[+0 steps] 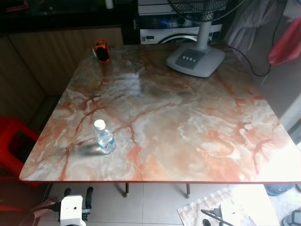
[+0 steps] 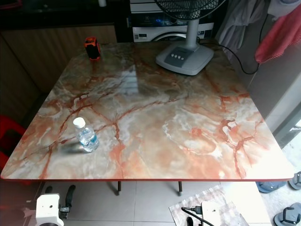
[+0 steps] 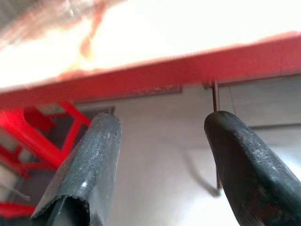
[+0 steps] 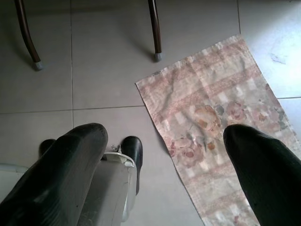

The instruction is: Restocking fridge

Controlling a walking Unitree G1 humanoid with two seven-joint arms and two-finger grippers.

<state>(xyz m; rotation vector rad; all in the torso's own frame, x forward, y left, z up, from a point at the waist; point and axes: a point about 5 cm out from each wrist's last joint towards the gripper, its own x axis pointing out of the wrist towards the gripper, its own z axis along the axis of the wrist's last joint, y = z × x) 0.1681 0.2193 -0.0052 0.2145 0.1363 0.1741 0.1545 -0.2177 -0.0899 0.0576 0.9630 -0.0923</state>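
Observation:
A small clear water bottle (image 1: 104, 138) with a white cap stands upright near the front left corner of the marble-patterned table (image 1: 188, 122). My left gripper (image 1: 78, 190) hangs below the table's front edge, under and slightly left of the bottle. In the left wrist view its fingers (image 3: 89, 165) are spread, open and empty, pointing up at the table's red rim (image 3: 188, 66). My right gripper (image 4: 163, 132) hangs low at the front right, open and empty, above the tiled floor and a floral mat (image 4: 211, 117).
A fan base (image 1: 195, 59) with its cable stands at the table's back right. An orange-and-black device (image 1: 101, 50) sits at the back left. A red stool (image 1: 14, 141) stands left of the table. Table legs (image 4: 155, 28) rise from the floor. Shoes (image 2: 287, 214) lie at right.

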